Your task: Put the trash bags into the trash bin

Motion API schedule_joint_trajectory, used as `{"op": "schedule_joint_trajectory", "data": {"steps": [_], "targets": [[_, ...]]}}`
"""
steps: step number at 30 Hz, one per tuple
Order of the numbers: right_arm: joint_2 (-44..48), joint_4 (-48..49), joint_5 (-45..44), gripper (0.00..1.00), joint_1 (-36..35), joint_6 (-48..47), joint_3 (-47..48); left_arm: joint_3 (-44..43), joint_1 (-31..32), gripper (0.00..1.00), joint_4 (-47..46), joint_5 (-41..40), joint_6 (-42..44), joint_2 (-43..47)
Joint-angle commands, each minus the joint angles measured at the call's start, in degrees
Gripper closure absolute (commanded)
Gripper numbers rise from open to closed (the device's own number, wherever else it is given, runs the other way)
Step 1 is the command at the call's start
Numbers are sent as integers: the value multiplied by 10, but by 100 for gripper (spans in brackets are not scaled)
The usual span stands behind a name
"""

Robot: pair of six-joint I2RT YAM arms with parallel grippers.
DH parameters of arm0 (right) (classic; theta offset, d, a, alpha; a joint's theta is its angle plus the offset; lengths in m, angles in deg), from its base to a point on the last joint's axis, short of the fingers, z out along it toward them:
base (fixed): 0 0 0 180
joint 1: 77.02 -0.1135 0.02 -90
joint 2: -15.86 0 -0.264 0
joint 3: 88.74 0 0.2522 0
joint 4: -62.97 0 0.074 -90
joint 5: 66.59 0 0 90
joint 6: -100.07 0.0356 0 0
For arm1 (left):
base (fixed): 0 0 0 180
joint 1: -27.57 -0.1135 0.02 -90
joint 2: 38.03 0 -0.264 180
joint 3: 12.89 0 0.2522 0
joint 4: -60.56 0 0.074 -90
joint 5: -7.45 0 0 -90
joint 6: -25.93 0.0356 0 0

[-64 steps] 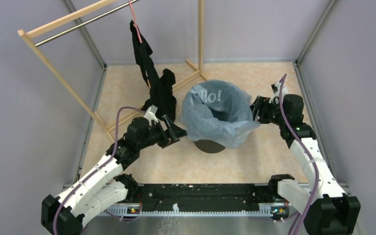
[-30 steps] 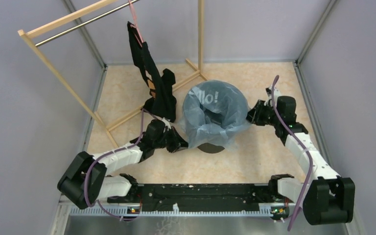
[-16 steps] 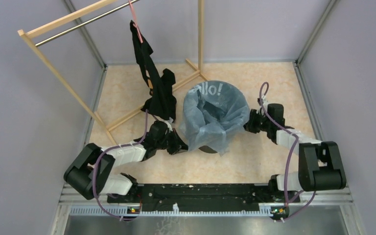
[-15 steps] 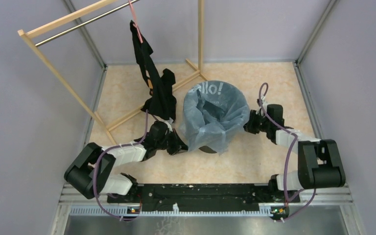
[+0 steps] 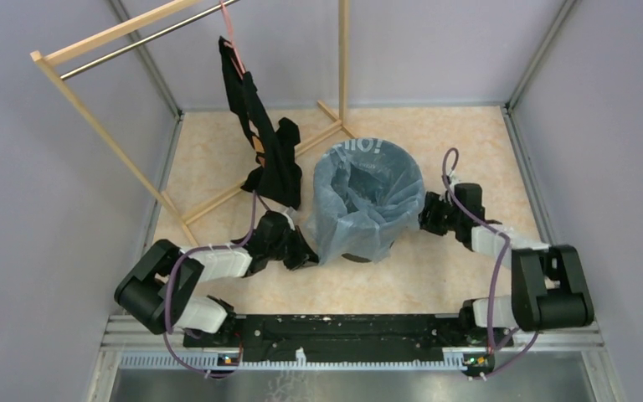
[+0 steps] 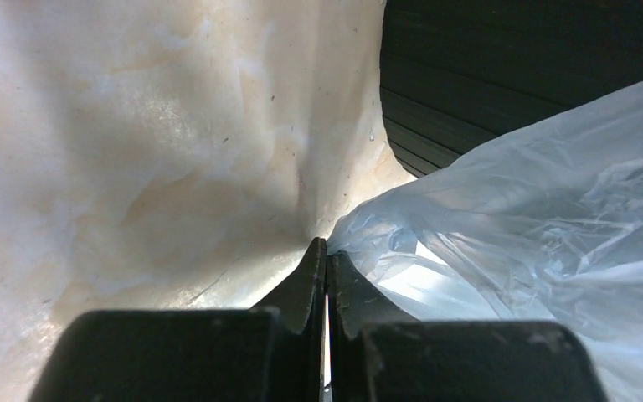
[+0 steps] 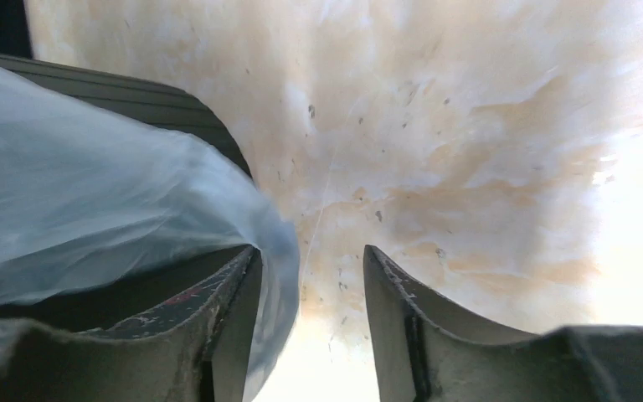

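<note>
One trash bag [image 5: 367, 188], pale blue film: draped over the trash bin [image 5: 353, 254], its centre sagging into the hollow and its skirt hanging outside the wall on every visible side.

Change over the last two seconds: both arms have dropped toward the table [image 5: 218, 159] and the skirt has come down with them. Less black wall shows, and the mouth sits rounder on the rim.

Left gripper [image 6: 326, 255]: fingers pressed together at the film's lower corner, apparently pinching it, low beside the bin's ribbed side.

Right gripper [image 7: 310, 255]: fingers spread, table visible between them, film lying loose over one finger only. Grip on that side judged released.

Meaning: the bag now lines the bin and the lining step looks near done. The left pinch is not yet let go.

Also present: black garment [image 5: 272, 159] on wooden rack [image 5: 100, 126], hanging just beside the bin.
</note>
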Motion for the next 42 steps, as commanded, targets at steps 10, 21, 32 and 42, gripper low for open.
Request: {"op": "schedule_joint_trajectory", "data": {"steps": [10,21,32,42], "targets": [[220,-260,-252,19,-2,-49,165,-4,1,70,69,-41,45,108],[143,-397,-243,18,-199,-191,508,-6,1,46,171,-74,64,232],[-15,-581,-161,64,-331,-283,561,-39,2,23,256,-104,88,325],[-134,-620,-198,68,-385,-332,565,-83,2,22,257,-92,109,292]]}}
